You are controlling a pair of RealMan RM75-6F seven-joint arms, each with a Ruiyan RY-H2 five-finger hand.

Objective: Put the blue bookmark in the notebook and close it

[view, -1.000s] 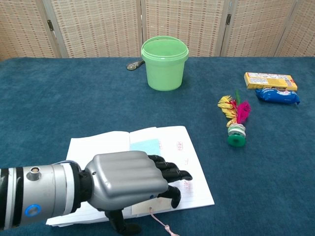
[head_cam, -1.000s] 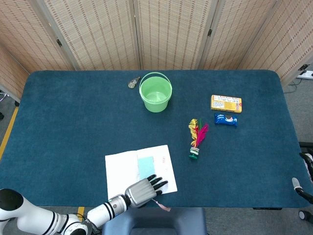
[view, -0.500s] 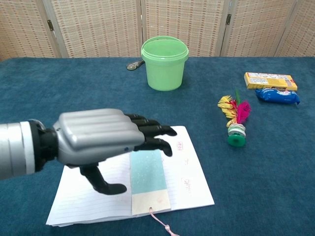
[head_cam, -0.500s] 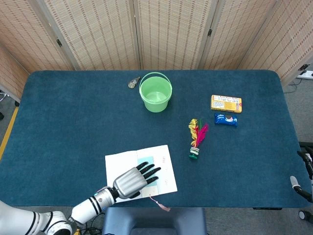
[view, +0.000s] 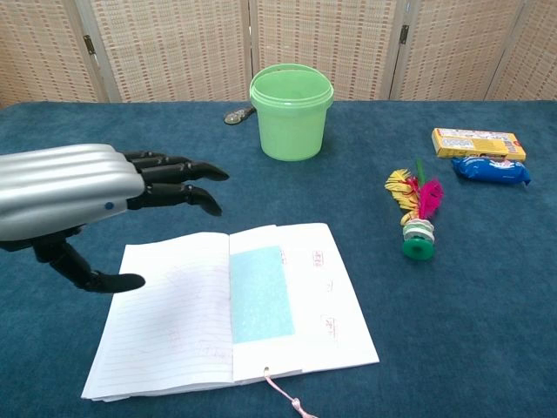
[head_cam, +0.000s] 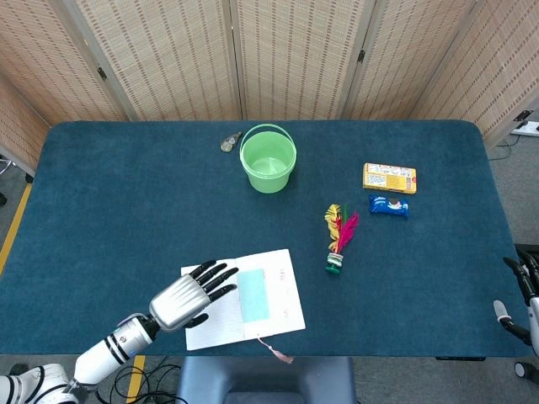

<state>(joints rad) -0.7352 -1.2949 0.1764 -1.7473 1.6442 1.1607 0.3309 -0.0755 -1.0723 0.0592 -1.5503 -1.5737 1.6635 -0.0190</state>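
An open notebook (head_cam: pixel 282 290) (view: pixel 165 331) lies flat near the table's front edge, both white pages showing. The blue bookmark (head_cam: pixel 253 295) (view: pixel 259 294) rests on the right page, right beside the spine, uncovered. A pink cord (view: pixel 284 394) trails from the notebook's bottom edge. My left hand (head_cam: pixel 187 296) (view: pixel 74 192) hovers over the left page's outer part, fingers spread and holding nothing. It is apart from the bookmark. At the far right edge of the head view only a sliver of my right hand (head_cam: pixel 518 290) shows, its pose unclear.
A green bucket (head_cam: pixel 268 160) (view: pixel 291 111) stands at mid-back with a small metal object (head_cam: pixel 229 141) beside it. A feathered shuttlecock (head_cam: pixel 338 238) (view: pixel 416 213) lies right of the notebook. Further right are a yellow box (head_cam: pixel 389 178) and a blue packet (head_cam: pixel 388 205).
My left hand lifted off the notebook's right page and swung left and up, leaving the blue bookmark fully uncovered by the spine. The notebook stays open.
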